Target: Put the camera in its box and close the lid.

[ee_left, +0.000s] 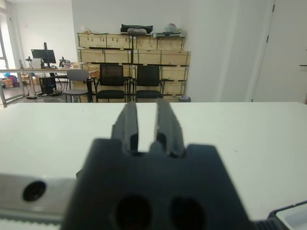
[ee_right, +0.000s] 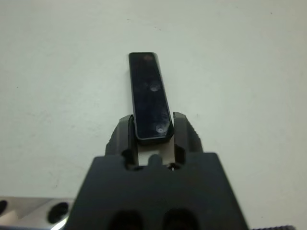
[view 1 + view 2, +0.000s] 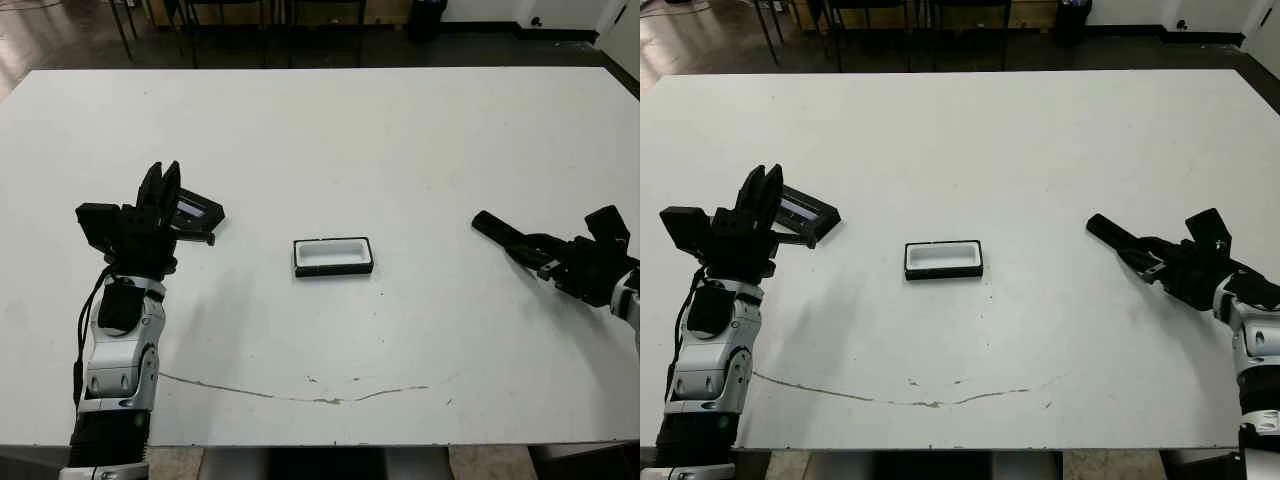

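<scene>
From my head cameras, the white table (image 3: 400,130) spreads out before me with the box (image 3: 333,256) lying open near the middle of the tabletop, its white lining showing and nothing inside it. Toward the left edge my left gripper (image 3: 160,190) is raised off the surface, fingers pointing up and away from me. Just beyond it lies the lid (image 3: 192,211), flat-looking and partly hidden by my fingers, its pale grey panel facing up. Toward the right edge my right gripper (image 3: 530,245) reaches inward, closed around one end of the camera (image 3: 497,230), whose free end points toward the middle of the table, well apart from the box.

My left wrist view looks along my left gripper's two fingers (image 1: 165,125), which stand upright with a narrow gap between them and nothing held there. A corner of the box (image 1: 290,218) shows at the picture's margin. Past the far edge of the table stand chairs (image 1: 129,81) and shelves of crates.

My right wrist view shows the camera (image 2: 149,96) as a glossy black bar clamped between my right gripper's fingers (image 2: 181,132), above the bare tabletop.
</scene>
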`<state>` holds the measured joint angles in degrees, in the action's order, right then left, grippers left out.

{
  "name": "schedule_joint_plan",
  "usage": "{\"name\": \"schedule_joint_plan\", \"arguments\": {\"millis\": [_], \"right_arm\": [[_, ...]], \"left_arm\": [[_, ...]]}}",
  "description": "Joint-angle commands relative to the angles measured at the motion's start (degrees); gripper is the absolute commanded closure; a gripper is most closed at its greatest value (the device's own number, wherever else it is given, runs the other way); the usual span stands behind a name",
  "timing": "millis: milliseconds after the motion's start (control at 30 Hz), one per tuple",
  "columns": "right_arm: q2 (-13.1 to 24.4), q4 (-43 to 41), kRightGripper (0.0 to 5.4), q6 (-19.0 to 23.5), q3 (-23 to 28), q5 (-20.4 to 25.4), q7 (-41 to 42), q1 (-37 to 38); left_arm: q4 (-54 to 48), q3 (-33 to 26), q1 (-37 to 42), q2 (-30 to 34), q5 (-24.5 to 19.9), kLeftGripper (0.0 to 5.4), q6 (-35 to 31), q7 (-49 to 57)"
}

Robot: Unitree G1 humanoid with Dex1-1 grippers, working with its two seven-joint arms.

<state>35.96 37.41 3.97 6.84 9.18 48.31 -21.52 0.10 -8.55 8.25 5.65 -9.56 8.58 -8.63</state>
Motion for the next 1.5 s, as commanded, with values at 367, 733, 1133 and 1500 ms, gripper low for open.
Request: {"name": "schedule_joint_plan", "arguments": {"millis": [367, 733, 1133, 1500], "right_arm": [[2.1, 6.1, 5.39, -3.0, -2.8, -2.4, 5.4, -3.8], [0.6, 6.6, 5.39, 0.1, 2.5, 5.9, 11.8, -7.8], [-4.9, 8.1, 5.39, 2.6, -1.1, 11.1, 31.1, -21.3], [-12.8, 13.5, 5.39, 1.6, -14.5, 0.9, 34.4, -30.5]], "left_arm": [[0.7, 0.0, -0.5, 0.4, 0.4, 5.4, -0.7, 0.2], [0.6, 0.2, -0.6, 0.3, 0.5, 5.4, -0.9, 0.5], [0.0, 1.0, -0.7, -0.1, 0.8, 5.4, -1.6, 1.3], [-0.3, 0.9, -1.5, -0.3, 0.9, 5.4, -0.6, 1.2]]}}
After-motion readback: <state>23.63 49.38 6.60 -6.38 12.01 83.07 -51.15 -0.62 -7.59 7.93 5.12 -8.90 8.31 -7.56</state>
